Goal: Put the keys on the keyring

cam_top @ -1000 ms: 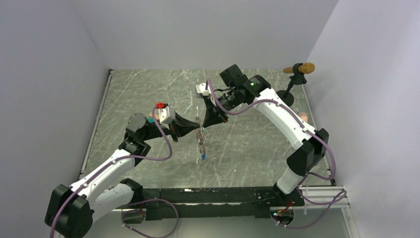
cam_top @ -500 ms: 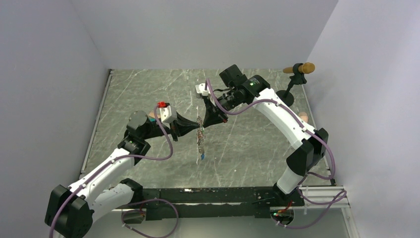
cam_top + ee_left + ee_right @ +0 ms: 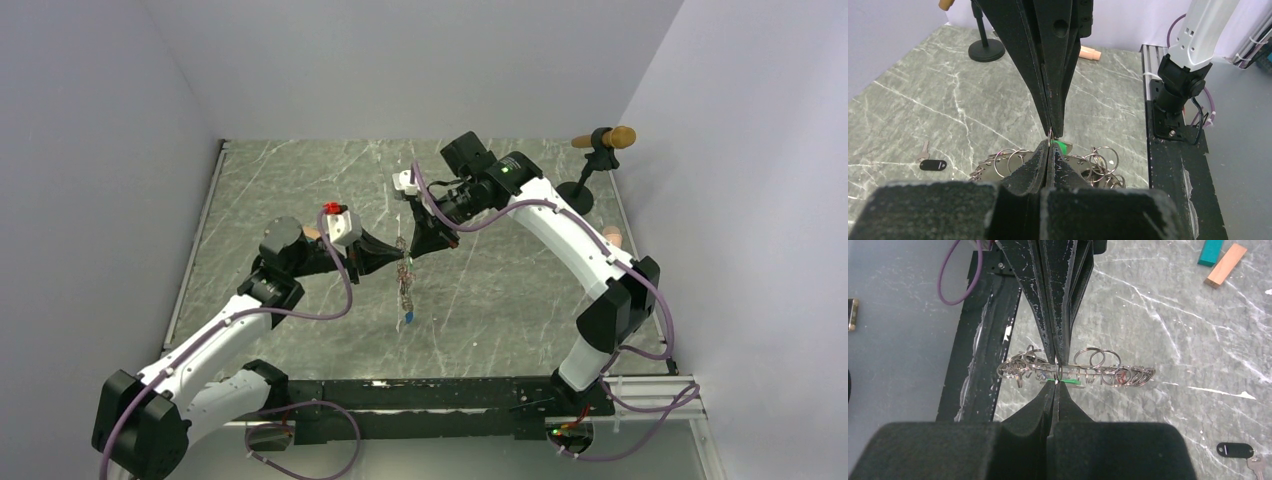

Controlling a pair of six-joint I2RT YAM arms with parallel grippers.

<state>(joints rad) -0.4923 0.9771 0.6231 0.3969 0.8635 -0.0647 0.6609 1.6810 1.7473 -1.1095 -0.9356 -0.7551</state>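
Grey marble table (image 3: 500,300), white walls (image 3: 400,60); left fingers (image 3: 380,257) and right fingers (image 3: 427,240) clamped on keyring (image 3: 404,285).

The left arm (image 3: 225,325) keeps its fingers clamped on the hanging keyring (image 3: 404,285).

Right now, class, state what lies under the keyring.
Marble table shows under the keyring; a black-tagged key lies aside. The right hand covers the patch beneath its middle.
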